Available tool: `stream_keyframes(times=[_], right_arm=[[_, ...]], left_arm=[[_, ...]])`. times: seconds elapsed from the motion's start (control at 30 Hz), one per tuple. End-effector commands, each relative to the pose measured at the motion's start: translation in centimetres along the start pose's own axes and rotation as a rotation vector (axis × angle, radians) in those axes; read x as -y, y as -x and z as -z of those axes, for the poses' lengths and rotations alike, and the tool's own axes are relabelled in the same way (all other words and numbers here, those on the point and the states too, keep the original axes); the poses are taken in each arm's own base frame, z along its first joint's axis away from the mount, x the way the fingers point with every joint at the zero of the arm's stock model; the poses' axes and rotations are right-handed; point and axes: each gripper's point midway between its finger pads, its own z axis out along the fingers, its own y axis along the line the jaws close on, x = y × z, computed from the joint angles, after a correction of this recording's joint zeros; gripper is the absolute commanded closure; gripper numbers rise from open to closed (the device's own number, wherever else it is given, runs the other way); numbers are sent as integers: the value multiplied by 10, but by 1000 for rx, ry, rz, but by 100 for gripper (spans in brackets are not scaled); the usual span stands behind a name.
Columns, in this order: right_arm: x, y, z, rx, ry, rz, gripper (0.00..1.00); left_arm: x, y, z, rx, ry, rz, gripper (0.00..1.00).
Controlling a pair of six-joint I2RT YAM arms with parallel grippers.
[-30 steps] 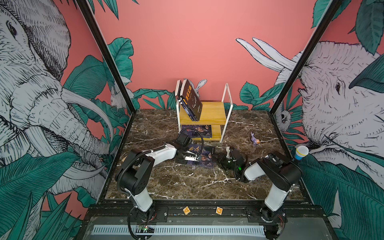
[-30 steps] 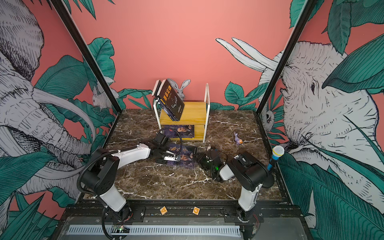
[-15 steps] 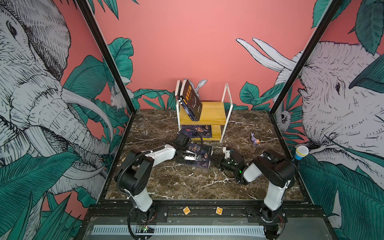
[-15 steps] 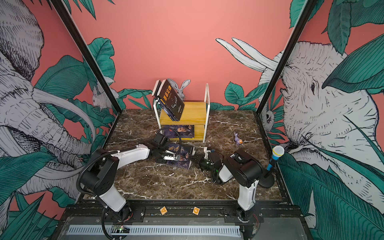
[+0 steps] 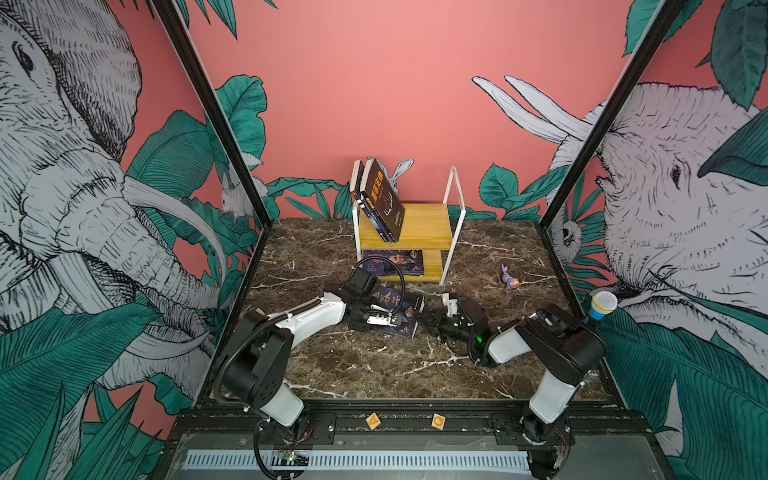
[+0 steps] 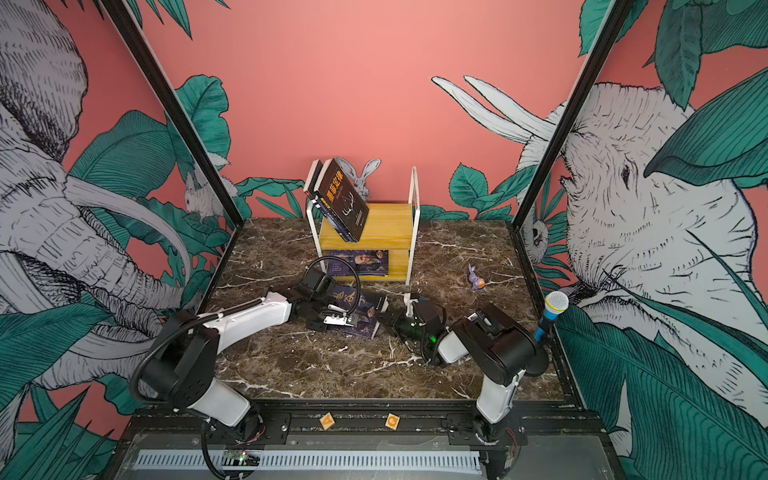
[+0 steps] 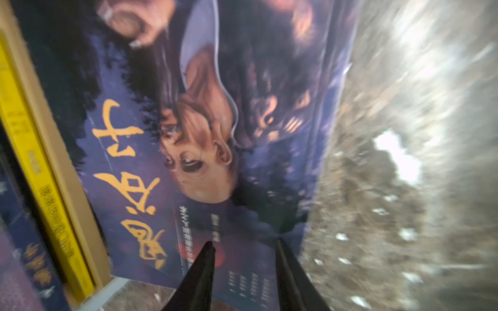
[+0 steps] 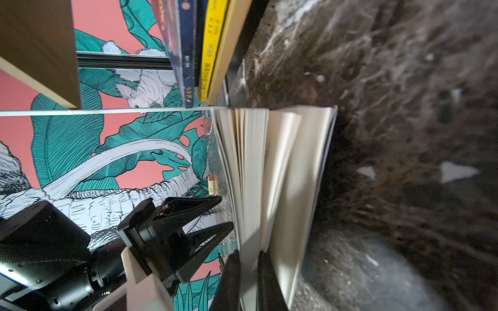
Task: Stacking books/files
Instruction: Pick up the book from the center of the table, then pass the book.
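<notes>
A navy book (image 5: 395,307) lies mid desk (image 5: 374,374) before the shelf (image 5: 419,224); the right end effector (image 8: 248,254), pinched on only some fanned pages, may tear them, while the left end effector (image 7: 244,241) gapes, holding nothing.

glossy paperback (image 7: 204,134), polished marble tabletop (image 5: 374,365) (matt wooden shelf (image 5: 424,224)).

Left arm (image 5: 316,318), base at 7 o'clock: white shell links, bulky black joint housings, black cable (image 5: 237,344) curving past the shoulder. Right arm (image 5: 508,347), base at 5 o'clock: same white-and-black build, green light (image 5: 478,338) glowing near the wrist. Left gripper (image 8: 227,212): black tapered jaws with triangular cut-outs, cream mount.
</notes>
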Motion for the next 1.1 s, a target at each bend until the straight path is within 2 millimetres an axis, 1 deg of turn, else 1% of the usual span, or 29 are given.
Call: stream_keyframes(times=[0.0,0.03,0.07,0.1,0.17,0.3,0.4,0.47,0.6,0.63,0.67,0.7,0.77,0.87,1.0,1.07], right_arm=[[-26,6,6,41,72,-23,100],[-27,6,6,43,71,-35,100],[-26,7,6,46,68,-46,100],[-26,8,6,51,69,-55,100],[-26,9,6,56,70,-76,100],[-27,11,5,65,86,-125,100],[-28,12,6,66,91,-157,100],[-27,11,8,68,78,-165,100],[-24,11,12,71,38,-161,100],[-19,10,12,70,17,-165,100],[-26,10,16,72,28,-156,100],[-29,10,17,72,27,-151,100],[-29,10,20,73,17,-145,100],[-27,10,22,73,-9,-138,100],[-21,10,25,78,-37,-137,100],[-19,10,25,76,-41,-139,100]], left_arm=[[40,22,22,54,-73,-86,44],[44,25,23,45,-80,-99,41],[44,23,23,33,-75,-84,38],[49,31,21,43,-77,-104,36],[47,31,15,37,-46,-92,32],[48,23,-2,13,13,-106,29],[38,17,-13,-6,129,-128,28],[26,16,-17,-5,229,-152,28],[15,15,-24,3,374,-203,28],[14,14,-25,1,397,-212,28],[13,13,-26,1,422,-219,29],[11,13,-27,2,450,-227,29],[10,12,-27,5,492,-246,30],[5,15,-22,26,566,-258,31],[8,24,-13,84,601,-279,33],[12,24,-12,97,616,-289,33]])
